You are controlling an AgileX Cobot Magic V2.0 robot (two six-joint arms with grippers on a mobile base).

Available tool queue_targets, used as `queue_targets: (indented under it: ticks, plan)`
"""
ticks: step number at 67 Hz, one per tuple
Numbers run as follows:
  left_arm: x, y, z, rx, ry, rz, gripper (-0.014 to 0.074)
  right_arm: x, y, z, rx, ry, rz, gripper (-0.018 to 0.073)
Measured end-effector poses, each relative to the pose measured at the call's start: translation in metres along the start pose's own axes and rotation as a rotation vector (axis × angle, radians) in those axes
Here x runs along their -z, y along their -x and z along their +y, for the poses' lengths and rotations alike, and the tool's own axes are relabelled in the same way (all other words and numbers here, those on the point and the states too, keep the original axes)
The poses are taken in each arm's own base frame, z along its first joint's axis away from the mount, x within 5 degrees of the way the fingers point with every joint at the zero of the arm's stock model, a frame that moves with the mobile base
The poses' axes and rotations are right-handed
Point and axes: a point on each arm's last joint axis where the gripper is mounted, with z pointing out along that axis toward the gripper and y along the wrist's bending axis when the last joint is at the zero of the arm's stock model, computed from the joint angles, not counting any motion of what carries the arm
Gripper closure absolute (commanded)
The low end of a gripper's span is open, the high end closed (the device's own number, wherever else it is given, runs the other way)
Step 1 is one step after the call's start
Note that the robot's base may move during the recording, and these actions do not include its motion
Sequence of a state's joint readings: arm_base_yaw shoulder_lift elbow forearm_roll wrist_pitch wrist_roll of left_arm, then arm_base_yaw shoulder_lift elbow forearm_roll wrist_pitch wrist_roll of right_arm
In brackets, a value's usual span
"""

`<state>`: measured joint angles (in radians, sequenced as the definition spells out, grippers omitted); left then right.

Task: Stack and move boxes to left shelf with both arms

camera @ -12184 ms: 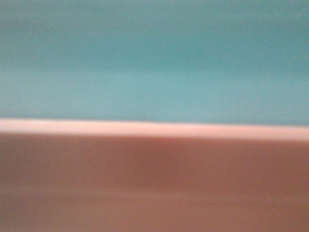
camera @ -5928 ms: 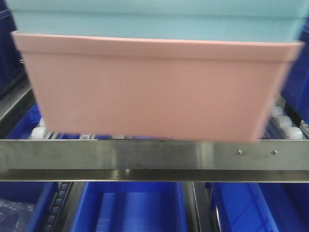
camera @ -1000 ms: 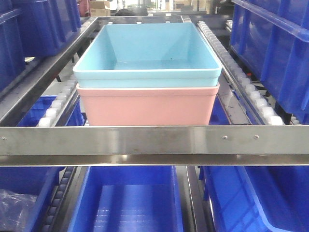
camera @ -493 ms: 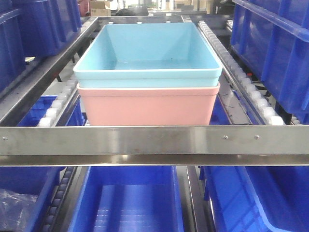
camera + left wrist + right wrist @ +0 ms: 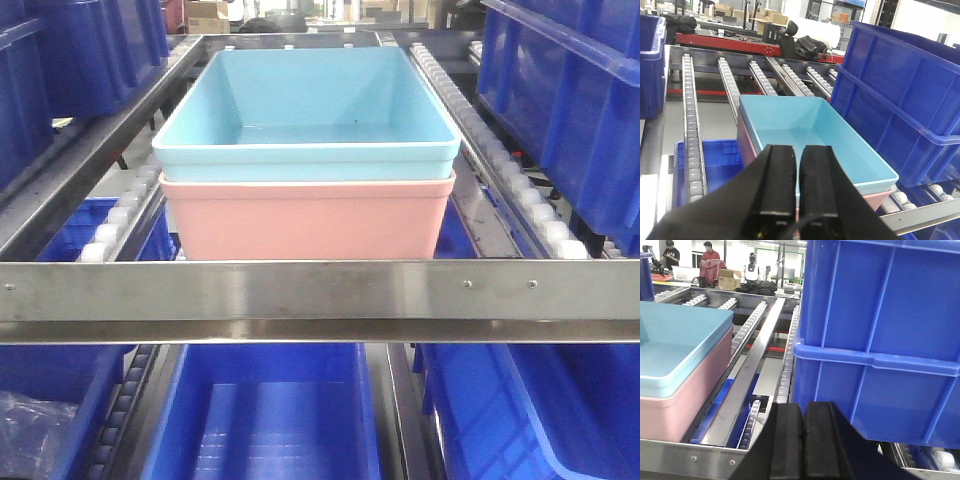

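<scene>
The turquoise box [image 5: 310,110] sits nested in the salmon pink box [image 5: 305,218], and the stack rests on the steel shelf, just behind its front crossbar [image 5: 320,300]. In the left wrist view the turquoise box [image 5: 820,137] lies beyond my left gripper [image 5: 797,150], which is shut and empty, held back from the near rim. In the right wrist view my right gripper [image 5: 803,407] is shut and empty, to the right of the pink box [image 5: 680,405] and apart from it.
White roller rails [image 5: 500,165] run along both sides of the stack. Dark blue bins stand at the right [image 5: 570,100], the left [image 5: 60,60] and on the level below [image 5: 270,420]. A big dark blue bin [image 5: 880,335] stands close above my right gripper.
Seconds ago the stacked boxes filled the front view and hung over the crossbar. Over the last second they have rested still on the shelf.
</scene>
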<state>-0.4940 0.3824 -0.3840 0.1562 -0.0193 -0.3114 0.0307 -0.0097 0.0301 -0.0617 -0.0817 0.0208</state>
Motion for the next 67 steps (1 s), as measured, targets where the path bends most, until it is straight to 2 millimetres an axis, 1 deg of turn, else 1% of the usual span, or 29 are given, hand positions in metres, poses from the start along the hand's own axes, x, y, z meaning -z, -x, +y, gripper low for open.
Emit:
queue_targets:
  ticks: [11,18,23,30,40,49,67]
  plan:
    - [0.000,0.000,0.000,-0.019,0.001,-0.001,0.0591,0.000,0.000,0.000,0.000,0.000,0.000,0.0506]
    - [0.000,-0.010,0.005,-0.102,0.038,-0.018,0.0591,0.000,0.000,0.000,0.000,0.000,-0.002,0.0506]
    - [0.005,-0.025,0.013,-0.152,0.091,-0.052,0.0591,0.000,0.000,0.000,0.000,0.000,-0.002,0.0506]
    - [0.020,-0.045,0.023,-0.186,0.190,-0.105,0.0591,0.000,0.000,0.000,0.000,0.000,-0.002,0.0506]
    - [0.040,-0.076,0.033,-0.200,0.328,-0.081,0.0591,0.000,0.000,0.000,0.000,0.000,-0.004,0.0506]
    - [0.049,-0.094,0.037,-0.206,0.393,-0.073,0.0591,0.000,0.000,0.000,0.000,0.000,-0.004,0.0506]
    - [0.051,-0.100,0.038,-0.201,0.399,-0.045,0.0591,0.000,0.001,0.000,0.000,0.000,-0.006,0.0506]
